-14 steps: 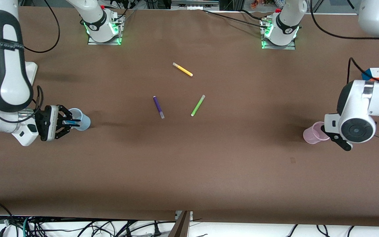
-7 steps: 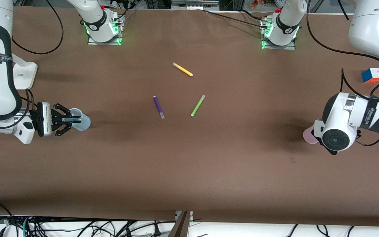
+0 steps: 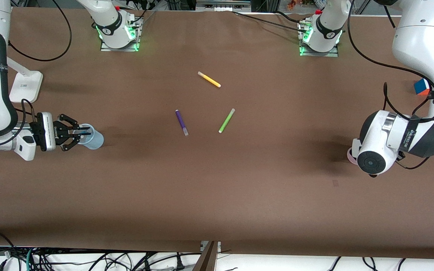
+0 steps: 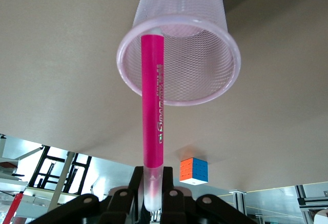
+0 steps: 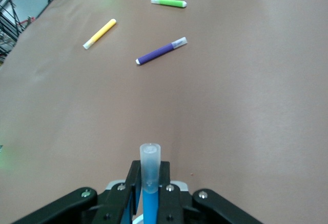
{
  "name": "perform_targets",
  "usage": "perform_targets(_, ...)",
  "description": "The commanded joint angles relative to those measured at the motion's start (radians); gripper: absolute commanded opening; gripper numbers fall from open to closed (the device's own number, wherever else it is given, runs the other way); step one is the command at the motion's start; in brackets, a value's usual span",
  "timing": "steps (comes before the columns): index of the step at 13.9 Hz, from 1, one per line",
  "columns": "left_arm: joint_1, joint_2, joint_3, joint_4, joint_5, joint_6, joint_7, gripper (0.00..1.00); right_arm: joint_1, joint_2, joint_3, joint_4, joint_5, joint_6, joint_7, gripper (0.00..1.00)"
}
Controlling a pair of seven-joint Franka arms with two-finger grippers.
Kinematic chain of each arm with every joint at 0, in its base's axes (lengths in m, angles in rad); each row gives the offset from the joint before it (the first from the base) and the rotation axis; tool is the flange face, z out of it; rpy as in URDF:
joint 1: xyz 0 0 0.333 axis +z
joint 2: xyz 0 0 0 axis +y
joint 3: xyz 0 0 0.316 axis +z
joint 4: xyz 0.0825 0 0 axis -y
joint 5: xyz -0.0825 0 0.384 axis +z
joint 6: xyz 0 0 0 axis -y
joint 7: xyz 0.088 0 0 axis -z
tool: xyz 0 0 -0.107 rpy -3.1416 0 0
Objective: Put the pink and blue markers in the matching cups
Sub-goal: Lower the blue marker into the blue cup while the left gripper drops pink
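Observation:
The pink marker (image 4: 152,106) is held by its pale cap in my left gripper (image 4: 152,185), and its other end is inside the light pink cup (image 4: 179,55). In the front view the left arm's wrist covers that cup, leaving a pink sliver (image 3: 349,154). My right gripper (image 3: 83,134) is at the light blue cup (image 3: 93,140), near the right arm's end of the table. It is shut on the blue marker (image 5: 149,206) just below its greyish cap (image 5: 150,160). The marker points down toward the cup.
A purple pen (image 3: 181,122), a green pen (image 3: 226,120) and a yellow pen (image 3: 209,79) lie mid-table. A colour cube (image 3: 422,87) sits near the left arm's end, partly hidden by the arm. A white block (image 3: 23,84) sits at the right arm's end.
The left arm's wrist has swung over the pink cup and now hides most of it. The right gripper's body has drawn back slightly toward the right arm's end, its fingers staying at the blue cup.

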Motion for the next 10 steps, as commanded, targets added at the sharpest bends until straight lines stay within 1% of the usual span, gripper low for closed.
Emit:
perform_targets(1, -0.014, 0.020, 0.007, 0.011, 0.032, -0.023, -0.014, 0.00, -0.039, 0.030, 0.013, -0.011, 0.066, -0.036, -0.065, 0.00)
perform_targets(2, -0.014, 0.027, 0.007, 0.011, 0.034, -0.023, -0.017, 0.06, -0.042, 0.038, 0.013, -0.009, 0.069, -0.036, -0.067, 0.00)
perform_targets(3, -0.015, 0.034, 0.009, 0.011, 0.034, -0.023, -0.017, 0.36, -0.042, 0.038, 0.011, -0.008, 0.071, -0.035, -0.063, 0.00)
perform_targets(4, -0.023, 0.034, 0.007, 0.011, 0.034, -0.023, -0.017, 0.40, -0.042, 0.039, 0.011, -0.006, 0.071, -0.030, -0.055, 0.16)
perform_targets(5, -0.031, 0.034, 0.009, 0.011, 0.034, -0.023, -0.017, 0.54, -0.045, 0.039, 0.011, -0.006, 0.072, -0.030, -0.055, 0.94)
perform_targets(6, -0.034, 0.033, 0.009, 0.013, 0.032, -0.023, -0.017, 0.98, -0.047, 0.038, 0.011, -0.006, 0.074, -0.033, -0.050, 1.00)
perform_targets(7, -0.038, 0.031, 0.009, 0.016, 0.032, -0.027, -0.017, 1.00, -0.047, 0.035, 0.010, -0.002, 0.074, -0.035, -0.037, 1.00)
perform_targets(10, -0.043, -0.002, -0.002, 0.069, 0.008, -0.053, -0.014, 1.00, -0.048, 0.025, 0.010, 0.026, 0.072, -0.047, 0.072, 1.00)
